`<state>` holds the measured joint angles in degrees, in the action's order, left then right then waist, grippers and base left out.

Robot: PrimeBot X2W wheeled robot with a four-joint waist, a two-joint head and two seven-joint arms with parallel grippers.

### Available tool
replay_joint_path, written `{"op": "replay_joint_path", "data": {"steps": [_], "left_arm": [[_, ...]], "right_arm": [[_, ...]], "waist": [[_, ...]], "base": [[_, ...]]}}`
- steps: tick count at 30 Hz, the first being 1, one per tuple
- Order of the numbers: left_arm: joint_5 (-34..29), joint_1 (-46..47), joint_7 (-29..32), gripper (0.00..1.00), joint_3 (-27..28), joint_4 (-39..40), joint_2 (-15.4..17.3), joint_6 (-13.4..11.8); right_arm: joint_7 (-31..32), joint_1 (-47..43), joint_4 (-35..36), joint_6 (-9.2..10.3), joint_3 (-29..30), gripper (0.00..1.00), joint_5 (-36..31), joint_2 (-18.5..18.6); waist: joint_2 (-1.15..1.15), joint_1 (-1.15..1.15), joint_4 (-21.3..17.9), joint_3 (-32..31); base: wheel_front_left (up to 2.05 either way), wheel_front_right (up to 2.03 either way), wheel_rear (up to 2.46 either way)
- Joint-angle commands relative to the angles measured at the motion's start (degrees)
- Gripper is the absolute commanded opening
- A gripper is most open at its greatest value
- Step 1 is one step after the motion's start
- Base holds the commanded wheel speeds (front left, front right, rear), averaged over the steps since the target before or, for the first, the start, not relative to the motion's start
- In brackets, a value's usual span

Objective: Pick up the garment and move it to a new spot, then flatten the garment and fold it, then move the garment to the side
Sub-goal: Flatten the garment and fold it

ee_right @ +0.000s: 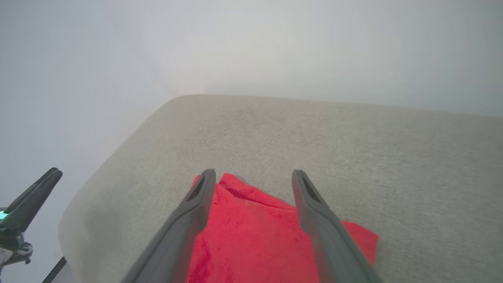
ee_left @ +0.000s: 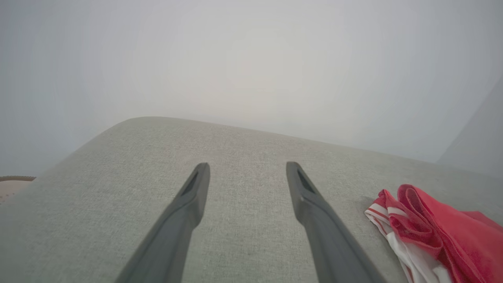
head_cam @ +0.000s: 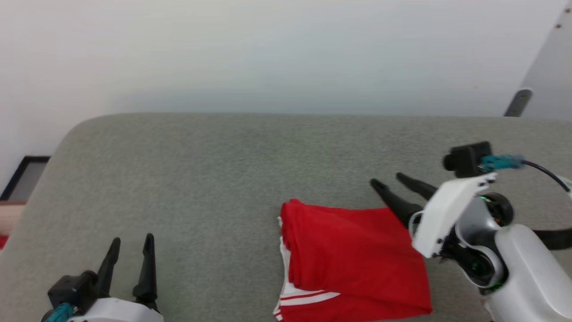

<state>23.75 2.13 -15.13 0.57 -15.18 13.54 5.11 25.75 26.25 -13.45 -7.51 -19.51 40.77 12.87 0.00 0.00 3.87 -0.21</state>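
Red and folded, the garment [head_cam: 353,255] lies right of centre on the grey upholstered surface [head_cam: 201,179]. Shifting it aside probably calls for pinching all layers at one edge and carrying it low, so the fold holds. Left end effector [head_cam: 133,238]: spread wide, empty, well apart. Right end effector [head_cam: 386,178]: spread, empty, over the garment's far right corner.

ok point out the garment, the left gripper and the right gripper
garment [head_cam: 353,250], head view, middle of the folded red cloth
left gripper [head_cam: 133,238], head view, midway between its fingertips
right gripper [head_cam: 386,178], head view, midway between its fingertips
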Motion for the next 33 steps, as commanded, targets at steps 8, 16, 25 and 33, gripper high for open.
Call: {"op": "replay_joint_path", "data": {"steps": [8,16,25,33], "left_arm": [[0.2,-1.3,0.0,1.0,0.4,0.4,0.6,-0.3],[-0.6,-1.9,0.0,1.0,0.4,-0.3,1.2,-0.3],[-1.8,-2.4,0.0,1.0,1.1,-1.3,1.4,0.0],[-3.3,-2.4,0.0,1.0,1.8,-1.8,0.8,0.6]], "right_arm": [[-13.7,-4.7,1.5,0.04,0.3,1.0,1.7,6.7],[-30.5,-8.6,-1.6,0.04,-1.3,1.0,-3.2,13.6],[-40.0,-11.6,-7.3,0.04,0.2,1.0,-8.1,15.0],[-40.9,-14.8,-7.5,0.04,3.6,1.0,-10.2,13.2]], "waist": [[0.0,0.0,-3.5,-1.4],[0.0,0.0,-4.1,-2.2],[0.0,0.0,-4.0,-3.1],[0.0,0.0,-3.9,-3.6]], "base": [[0.0,0.0,0.0],[0.0,0.0,0.0],[0.0,0.0,0.0],[0.0,0.0,0.0]]}}
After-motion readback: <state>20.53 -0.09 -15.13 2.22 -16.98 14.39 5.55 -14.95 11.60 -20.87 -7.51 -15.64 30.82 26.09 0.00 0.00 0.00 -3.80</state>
